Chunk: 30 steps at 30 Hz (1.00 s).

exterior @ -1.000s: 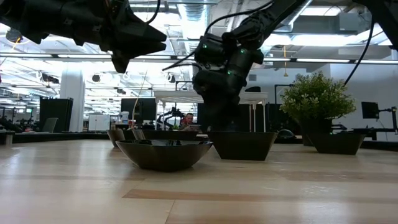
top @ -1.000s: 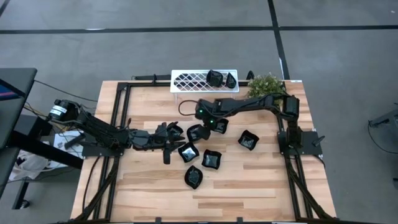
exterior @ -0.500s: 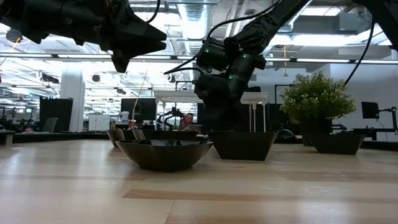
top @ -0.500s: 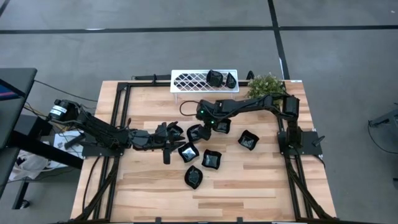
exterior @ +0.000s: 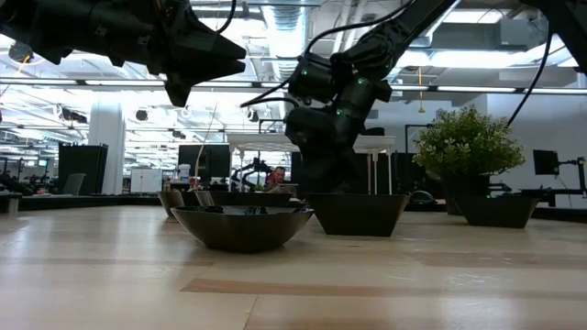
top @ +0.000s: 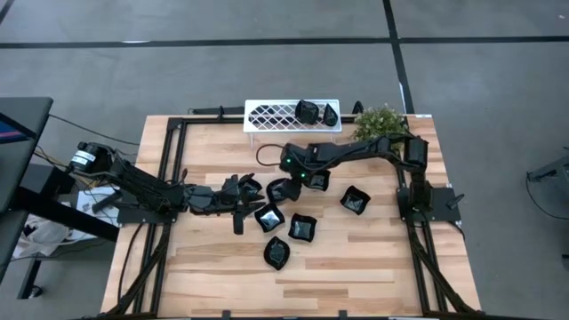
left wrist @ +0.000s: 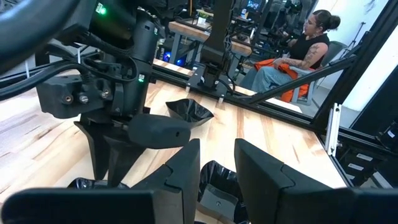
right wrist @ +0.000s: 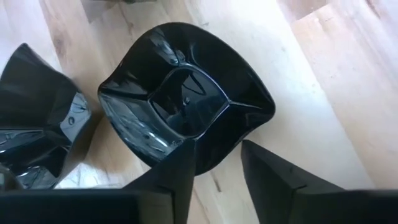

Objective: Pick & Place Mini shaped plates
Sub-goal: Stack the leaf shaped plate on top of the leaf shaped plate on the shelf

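Observation:
Several glossy black mini plates lie in a cluster on the wooden table (top: 222, 267); two more sit on the white lattice rack (top: 276, 116). My right gripper (top: 307, 178) (right wrist: 217, 165) is open and points down over a scalloped plate (right wrist: 186, 112) (top: 316, 182). One finger stands inside the plate's rim and the other outside. My left gripper (top: 249, 190) (left wrist: 217, 165) is open by a narrow gap. It hangs above the table (exterior: 229, 62) beside the cluster's left plates, with a plate (left wrist: 214, 180) showing beyond its fingers. My right gripper comes from above with its fingers on either side of the scalloped plate's near rim (right wrist: 217, 146). I cannot tell whether either finger touches it. The plate rests flat on the table.
A green potted plant (top: 380, 120) stands at the far right corner, next to the rack. More plates lie around (top: 356, 200) (top: 302, 228) (top: 277, 253) (right wrist: 31, 118). Black frame rails (top: 169, 151) run along the table's sides. A person sits beyond the table (left wrist: 305, 50).
My right gripper lowered slightly over the scalloped plate, then held almost still. No plate has moved.

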Motion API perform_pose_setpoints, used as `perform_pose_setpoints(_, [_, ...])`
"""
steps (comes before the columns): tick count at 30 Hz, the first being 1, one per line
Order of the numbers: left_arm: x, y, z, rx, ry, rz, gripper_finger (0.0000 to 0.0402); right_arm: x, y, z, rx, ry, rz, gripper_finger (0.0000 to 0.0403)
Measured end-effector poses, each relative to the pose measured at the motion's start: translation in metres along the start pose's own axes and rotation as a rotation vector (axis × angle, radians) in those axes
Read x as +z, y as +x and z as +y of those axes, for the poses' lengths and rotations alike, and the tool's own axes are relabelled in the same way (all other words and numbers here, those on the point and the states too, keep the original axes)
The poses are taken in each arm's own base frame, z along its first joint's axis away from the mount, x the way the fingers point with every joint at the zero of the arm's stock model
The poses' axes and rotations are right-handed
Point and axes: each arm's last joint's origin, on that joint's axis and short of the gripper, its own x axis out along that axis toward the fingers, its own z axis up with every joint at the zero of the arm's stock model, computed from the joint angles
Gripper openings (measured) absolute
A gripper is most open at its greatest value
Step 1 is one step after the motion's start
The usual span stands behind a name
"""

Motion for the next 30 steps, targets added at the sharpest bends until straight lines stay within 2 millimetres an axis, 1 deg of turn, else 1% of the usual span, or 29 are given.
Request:
perform_pose_setpoints(5, [0.0,0.0,0.0,0.0,0.0,-0.001,0.0102,-0.001,0.0,0.002,0.002,-0.004,0.003,0.0108])
perform_pose_setpoints(19, [0.0,0.0,0.0,-0.001,-0.001,-0.003,0.0102,0.0,0.001,0.002,0.002,0.01,0.0,0.0108])
perform_pose_setpoints(24, [0.0,0.0,0.0,-0.001,-0.001,-0.003,0.0102,-0.004,0.02,-0.001,0.018,0.018,0.024,0.0108])
perform_pose_setpoints(26, [0.0,0.0,0.0,-0.001,-0.001,-0.003,0.0102,-0.002,0.022,-0.002,0.038,0.018,0.022,0.0108])
perform_pose_setpoints(30, [0.0,0.0,0.0,-0.001,-0.001,-0.003,0.0102,0.0,0.017,-0.005,0.038,0.017,0.012,0.0108])
